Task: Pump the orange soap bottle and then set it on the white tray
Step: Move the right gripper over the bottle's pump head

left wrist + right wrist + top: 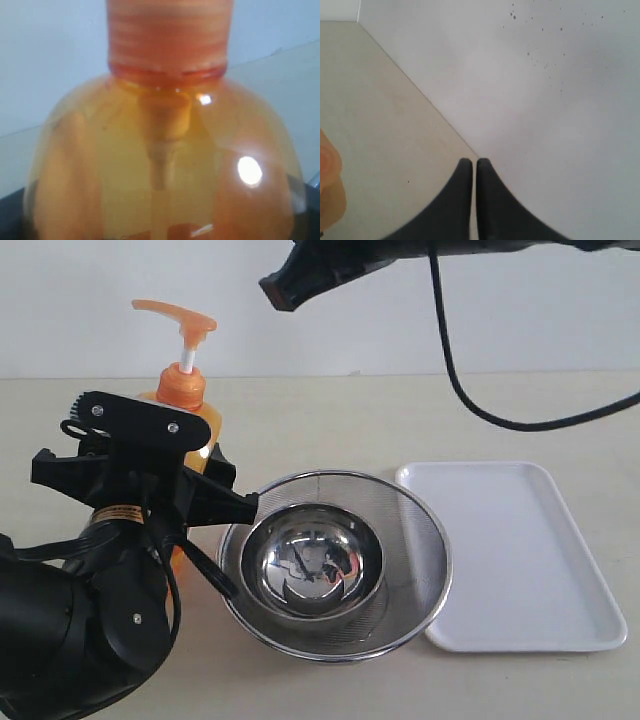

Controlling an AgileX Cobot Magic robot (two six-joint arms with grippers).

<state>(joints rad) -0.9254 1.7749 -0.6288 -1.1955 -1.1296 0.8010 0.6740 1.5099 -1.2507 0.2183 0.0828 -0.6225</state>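
Left of and behind the steel strainer [425, 525] in the exterior view, the orange soap bottle [188, 392] stands upright on the worktop [340, 415], near the strainer rim. The pump head [172, 312] is up on its white stem [185, 348], looks unpressed.

Handling guess: thin glossy plastic, so the walls likely flex and slip. Liquid inside makes it fairly heavy, and the tall pump makes it tippy. Best hold is across the flat sides below the shoulder, never by the pump.

The left hand [190, 478] sits there already. Its fingers show as dark slivers tight against both flanks in the left wrist view, so it reads as clamped on the bottle body.

The right hand [474, 161] has its fingers pressed together and carries nothing. It hangs high above the strainer's back edge, well apart from the pump head.

A steel bowl [312, 562] sits inside the strainer. The white tray [520, 570] lies just right of the strainer. Rim meets tray edge, touching or overlapping, cannot tell.
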